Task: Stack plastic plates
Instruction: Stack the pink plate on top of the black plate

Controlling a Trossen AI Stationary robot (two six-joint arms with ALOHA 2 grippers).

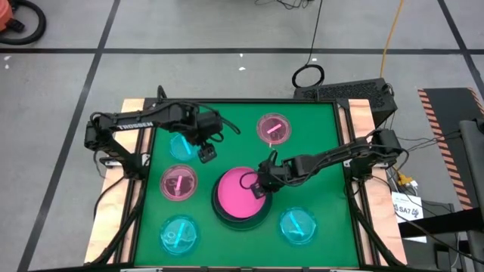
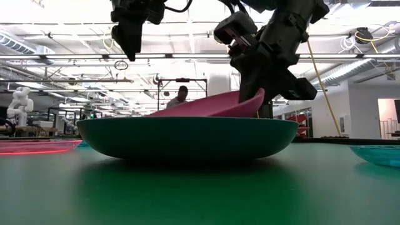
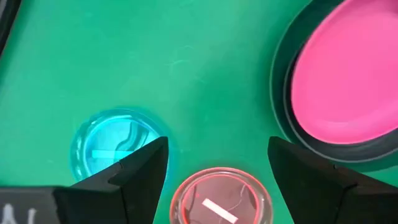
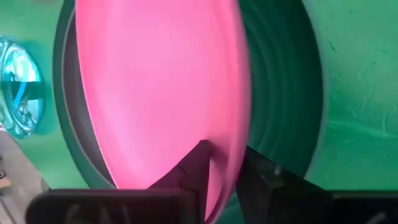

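Here, from above, the hot pink plate [image 1: 240, 188] lies in a dark stack near the front middle of the green table [image 1: 318, 181]. The right gripper [image 1: 261, 186] is opening at its right rim. The left gripper [image 1: 206, 153] hangs released beside a cyan plate [image 1: 181, 145]. Other small plates lie around: pink ones [image 1: 274, 128] [image 1: 179, 182] and cyan ones [image 1: 178, 233] [image 1: 297, 226].

In the low view, the hot pink plate [image 2: 212, 105] sits tilted inside the dark green plate [image 2: 187, 136], its raised edge between the right gripper's fingers [image 2: 253, 84].

In the left wrist view, a black plate [image 3: 348, 151] shows under the pink one, inside the green one.

In the right wrist view, the fingers [image 4: 199, 165] straddle the pink rim.
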